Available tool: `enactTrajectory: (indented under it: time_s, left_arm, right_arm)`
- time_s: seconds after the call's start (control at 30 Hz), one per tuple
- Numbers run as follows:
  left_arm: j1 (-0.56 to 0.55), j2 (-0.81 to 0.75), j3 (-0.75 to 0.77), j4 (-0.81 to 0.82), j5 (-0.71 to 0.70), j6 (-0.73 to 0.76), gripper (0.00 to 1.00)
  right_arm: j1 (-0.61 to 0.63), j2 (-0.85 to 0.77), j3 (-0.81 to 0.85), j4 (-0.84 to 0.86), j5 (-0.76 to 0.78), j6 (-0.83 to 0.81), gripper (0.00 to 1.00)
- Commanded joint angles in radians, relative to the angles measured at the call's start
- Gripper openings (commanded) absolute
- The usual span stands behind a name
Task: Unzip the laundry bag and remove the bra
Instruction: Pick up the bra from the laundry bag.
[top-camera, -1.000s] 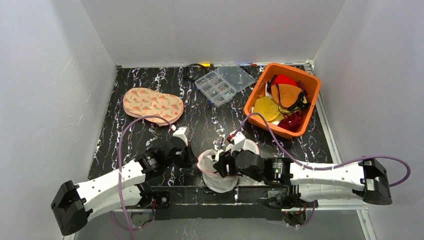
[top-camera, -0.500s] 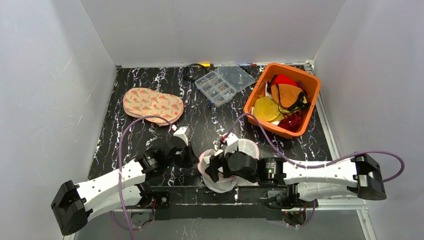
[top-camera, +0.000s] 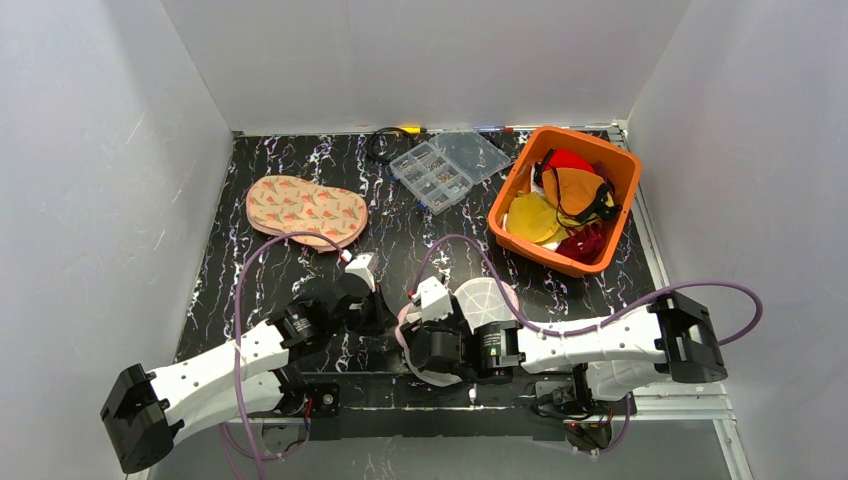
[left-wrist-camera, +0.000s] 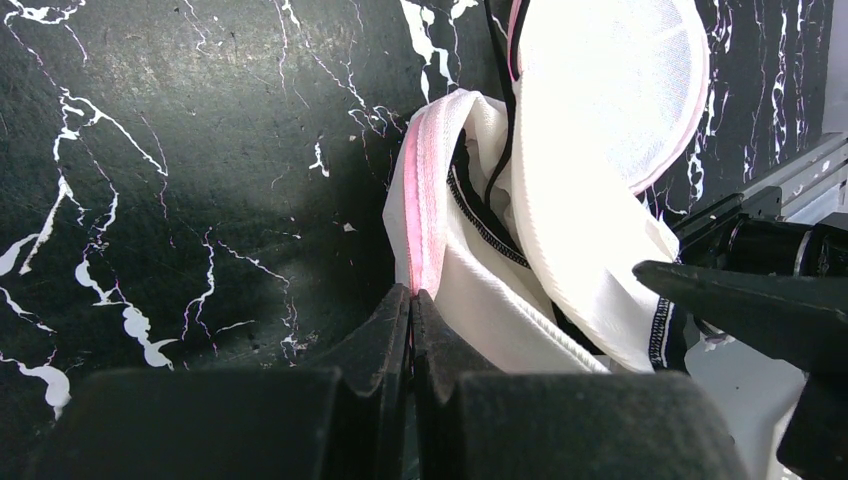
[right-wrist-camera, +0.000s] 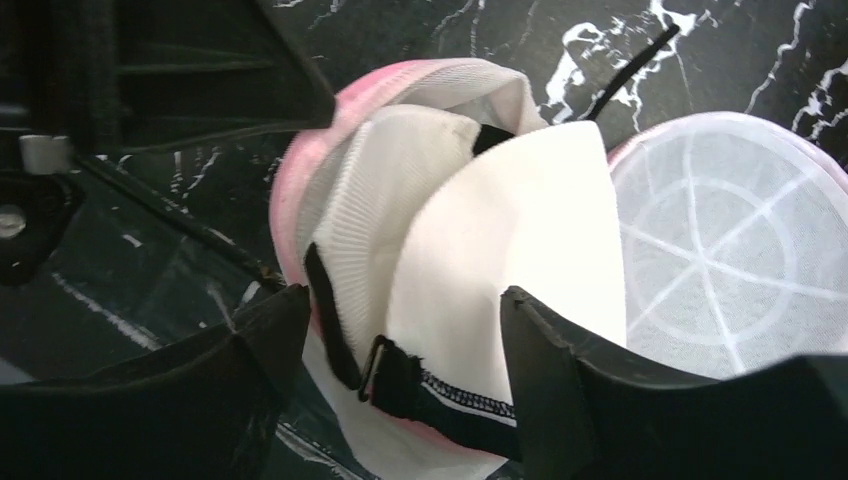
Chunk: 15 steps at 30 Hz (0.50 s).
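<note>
Left gripper is shut tight on the pink zip rim of the laundry bag, holding that edge up off the worktop. The bag is open: its flat ribbed mesh face is flipped away to the side and the bra bulges out of the mouth, white cup with black trim and a black strap buckle low down.

Right gripper has its fingers apart, one on each side of the cup, nothing clamped yet. Whether the pads touch the fabric I can't tell.

Key relation: the bra sits right between my right fingers, and its folded cup runs lengthwise across their closing line, so I judge a plain squeeze should catch it. The right arm is the nearer one; the left is only an anchor at the rim, just beside the bra on its left.

The bag lies at the near edge of the worktop, close to both arm bases — not much room to pull back toward me, so I'd lift up and away.

The surface is black marble-look and flat. White walls stand on three sides. The orange bin of clothes, the clear compartment box and a patterned pad are well apart at the far side.
</note>
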Motion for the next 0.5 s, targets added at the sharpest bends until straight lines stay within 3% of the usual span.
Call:
enactTrajectory:
  time_s: [0.0,0.2,0.47]
  left_arm:
    - [-0.002,-0.024,-0.009,-0.024,-0.002,-0.002,0.0]
    - [-0.002,-0.033,-0.007,-0.03,-0.003,-0.003,0.0]
    - [-0.002,-0.039,-0.003,-0.043,-0.007,-0.001,0.0]
  right_arm:
    - [0.003,0.024,0.014,-0.083,0.085,0.057,0.73]
    - [0.002,0.038,0.002,-0.074,0.096,0.069,0.52]
    - [0.005,-0.048,-0.013,-0.017,0.081,0.019,0.02]
